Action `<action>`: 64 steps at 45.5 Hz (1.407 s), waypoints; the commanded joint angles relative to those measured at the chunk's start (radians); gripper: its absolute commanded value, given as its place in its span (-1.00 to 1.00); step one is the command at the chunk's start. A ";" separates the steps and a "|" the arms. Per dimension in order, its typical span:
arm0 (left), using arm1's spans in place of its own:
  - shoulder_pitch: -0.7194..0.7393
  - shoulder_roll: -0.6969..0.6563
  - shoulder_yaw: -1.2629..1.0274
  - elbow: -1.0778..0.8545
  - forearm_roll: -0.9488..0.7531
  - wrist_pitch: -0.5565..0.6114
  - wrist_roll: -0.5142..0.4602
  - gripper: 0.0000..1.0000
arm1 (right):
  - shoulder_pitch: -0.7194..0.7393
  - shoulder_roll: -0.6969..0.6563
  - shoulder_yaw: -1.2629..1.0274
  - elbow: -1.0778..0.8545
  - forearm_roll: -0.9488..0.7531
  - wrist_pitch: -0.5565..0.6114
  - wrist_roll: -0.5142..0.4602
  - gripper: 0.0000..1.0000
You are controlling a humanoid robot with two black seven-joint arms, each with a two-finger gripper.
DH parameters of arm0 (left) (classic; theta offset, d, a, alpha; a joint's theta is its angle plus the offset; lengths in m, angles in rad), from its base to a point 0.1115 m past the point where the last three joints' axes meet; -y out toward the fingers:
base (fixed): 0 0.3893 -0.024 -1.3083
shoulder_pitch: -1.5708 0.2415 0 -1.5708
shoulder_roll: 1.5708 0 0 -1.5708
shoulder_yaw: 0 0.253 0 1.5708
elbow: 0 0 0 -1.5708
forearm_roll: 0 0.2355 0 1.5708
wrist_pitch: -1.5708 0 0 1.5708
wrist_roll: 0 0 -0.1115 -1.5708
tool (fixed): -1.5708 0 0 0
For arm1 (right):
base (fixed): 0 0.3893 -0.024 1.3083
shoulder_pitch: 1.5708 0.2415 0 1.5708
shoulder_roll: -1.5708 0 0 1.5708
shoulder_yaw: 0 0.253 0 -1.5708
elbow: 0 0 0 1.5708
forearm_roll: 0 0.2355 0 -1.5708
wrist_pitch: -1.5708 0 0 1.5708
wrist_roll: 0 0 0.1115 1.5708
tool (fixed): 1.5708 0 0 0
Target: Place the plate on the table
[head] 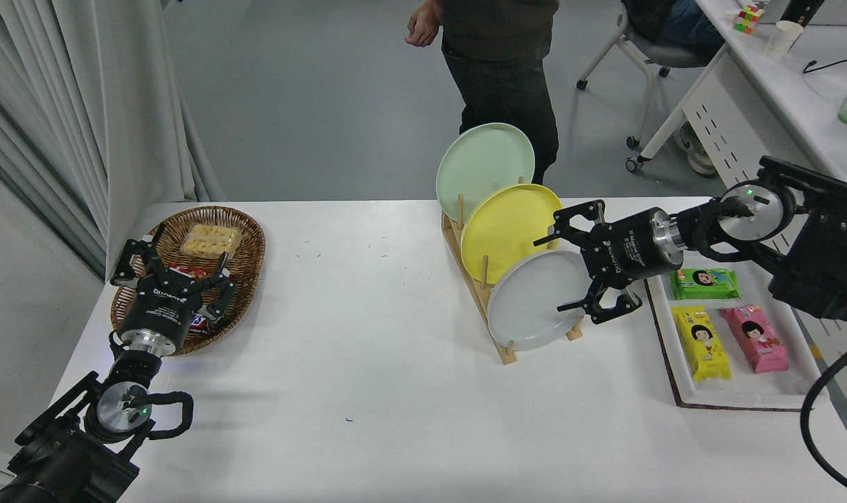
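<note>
The right end effector (570, 269) comes in from the right with its fingers spread wide, one pair near the yellow plate's edge and the other low beside the right rim of the gray plate (535, 302); it grips nothing, and whether a fingertip touches that rim cannot be told from this angle. The plate stands tilted on edge in the nearest slot of a wooden rack (496, 328), leaning back toward the yellow plate (508, 227), with the mint-green plate (482, 164) behind that. It looks rigid and glossy, so probably slick under hard fingers, moderately heavy for a pinch grip, and likely to chip or crack if dropped. The sensible hold, in my judgement, is across the exposed upper right rim, one finger on the face and one behind, where the raised lip gives some purchase; the lower rim is blocked by the rack's pegs. It would need lifting clear of the pegs before being laid flat on the open white worktop (367, 363). A tray of snack packets (681, 377) lies just right of the rack. The left end effector (172, 269) rests with fingers splayed over a wicker basket (252, 241) at the lower left.
</note>
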 commanded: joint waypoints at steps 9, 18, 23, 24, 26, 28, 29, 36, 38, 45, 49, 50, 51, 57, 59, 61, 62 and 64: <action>0.000 0.000 0.000 0.000 0.000 0.000 0.000 0.96 | -0.014 0.007 -0.004 -0.020 -0.064 -0.005 0.303 0.99; 0.000 0.000 0.000 0.000 0.000 0.000 0.000 0.96 | -0.006 0.005 -0.024 -0.012 -0.065 -0.074 0.294 1.00; 0.000 0.000 0.000 0.000 0.000 0.000 0.000 0.96 | 0.004 0.004 -0.048 -0.003 -0.068 -0.145 0.294 1.00; 0.000 0.000 0.000 0.000 0.000 0.000 0.000 0.96 | 0.004 0.002 -0.050 -0.003 -0.068 -0.146 0.294 1.00; 0.000 0.000 0.000 0.000 0.000 0.000 0.000 0.96 | 0.008 0.002 -0.073 -0.001 -0.076 -0.151 0.294 1.00; 0.000 0.000 0.000 0.000 0.000 0.000 0.000 0.96 | 0.012 0.004 -0.091 0.000 -0.084 -0.157 0.294 1.00; 0.000 0.000 0.000 0.000 0.000 0.000 0.000 0.96 | 0.012 0.005 -0.094 0.000 -0.082 -0.160 0.294 1.00; 0.000 0.000 0.000 0.000 0.000 0.000 0.000 0.96 | 0.028 0.005 -0.117 0.028 -0.077 -0.206 0.293 0.99; 0.000 0.000 0.000 0.000 0.000 0.000 0.000 0.96 | 0.028 0.007 -0.117 0.028 -0.076 -0.211 0.293 0.99; 0.000 0.000 0.000 0.000 0.000 0.000 0.000 0.96 | 0.031 0.022 -0.110 0.031 -0.073 -0.214 0.286 0.98; 0.000 0.000 0.000 0.000 0.000 0.000 0.000 0.96 | 0.031 0.045 -0.110 0.031 -0.068 -0.235 0.286 0.97; 0.000 0.000 0.000 0.000 0.000 0.000 0.000 0.96 | 0.032 0.050 -0.110 0.031 -0.068 -0.243 0.286 0.97; 0.000 0.000 0.000 0.000 0.000 0.000 0.000 0.96 | 0.032 0.053 -0.110 0.032 -0.068 -0.251 0.286 0.97; 0.000 0.000 0.000 0.000 0.000 0.000 0.000 0.96 | 0.032 0.067 -0.117 0.045 -0.068 -0.312 0.286 0.95; 0.001 0.000 0.000 0.000 0.000 0.000 0.000 0.96 | 0.034 0.080 -0.119 0.045 -0.068 -0.335 0.288 0.94; 0.001 0.000 0.000 0.000 0.000 0.000 0.000 0.96 | 0.034 0.083 -0.120 0.046 -0.068 -0.340 0.288 0.94; 0.000 0.000 0.000 0.000 0.000 0.000 0.000 0.96 | 0.034 0.083 -0.120 0.046 -0.068 -0.341 0.288 0.94; 0.000 0.000 0.000 0.000 0.000 0.000 0.000 0.96 | 0.035 0.093 -0.122 0.046 -0.068 -0.347 0.288 0.95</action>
